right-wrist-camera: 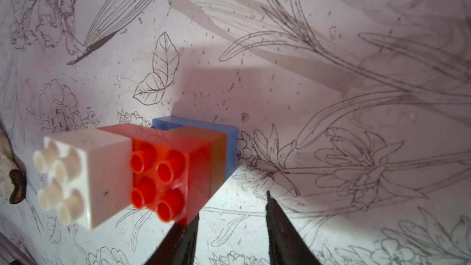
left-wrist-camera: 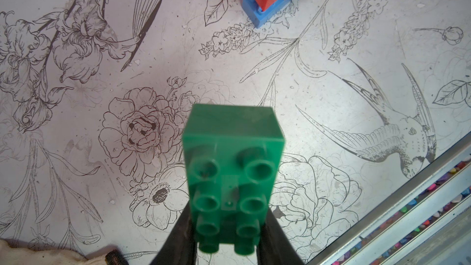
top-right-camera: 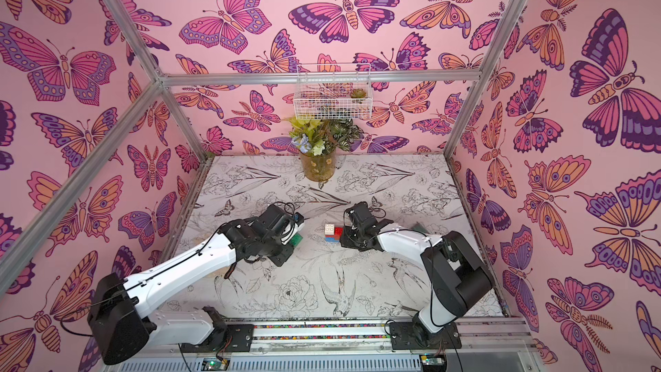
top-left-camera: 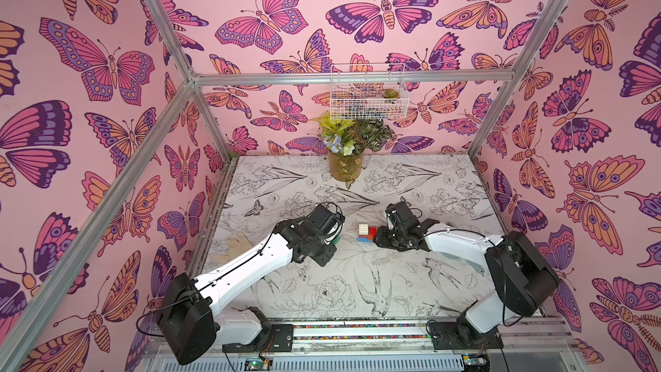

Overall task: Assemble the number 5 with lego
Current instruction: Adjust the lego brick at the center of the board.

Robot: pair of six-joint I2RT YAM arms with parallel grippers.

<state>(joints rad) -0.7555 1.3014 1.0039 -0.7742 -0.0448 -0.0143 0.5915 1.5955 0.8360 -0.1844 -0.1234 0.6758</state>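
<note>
My left gripper [left-wrist-camera: 229, 217] is shut on a green oblong lego brick [left-wrist-camera: 233, 154], studs facing the camera, held above the table. In both top views the green brick [top-left-camera: 334, 241] [top-right-camera: 296, 240] peeks out at that gripper's tip, left of the stack. The stack [top-left-camera: 365, 233] [top-right-camera: 332, 233] stands mid-table: blue brick [right-wrist-camera: 230, 136] at the bottom, orange [right-wrist-camera: 219, 149], red [right-wrist-camera: 163, 174], and white [right-wrist-camera: 84, 174] on top at one end. My right gripper [right-wrist-camera: 232, 212] [top-left-camera: 378, 236] is open just right of the stack. Nothing lies between its fingers; one finger [right-wrist-camera: 188, 233] is by the red brick's corner.
A glass vase of flowers [top-left-camera: 346, 168] stands at the table's back middle, below a white wire basket [top-left-camera: 368, 96] on the wall. Metal frame posts and butterfly walls close in the sides. A rail [top-left-camera: 357, 331] runs along the front edge. A beige patch [top-left-camera: 234, 245] lies at the left.
</note>
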